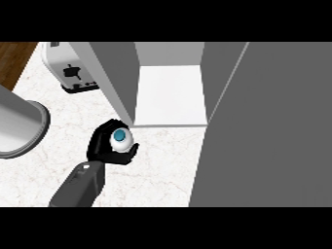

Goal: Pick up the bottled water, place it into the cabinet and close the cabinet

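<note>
One hand shows, the left hand (pixel 105 150), fingers curled round the bottle (pixel 121 137), which sits just at seven o'clock of the open cabinet (pixel 170 97); whether it is clear of the tabletop (pixel 154 170) I cannot tell. The cabinet's side wall stands close at one o'clock, so a straight push could strike its edge and tip the bottle; the door (pixel 283 121) at three o'clock narrows the way. From above, the bottle looks upright, white, blue-capped, partly hidden by fingers.

left hand (pixel 100 148) curls round the bottled water (pixel 120 137) (grey forearm angling in from below).
</note>
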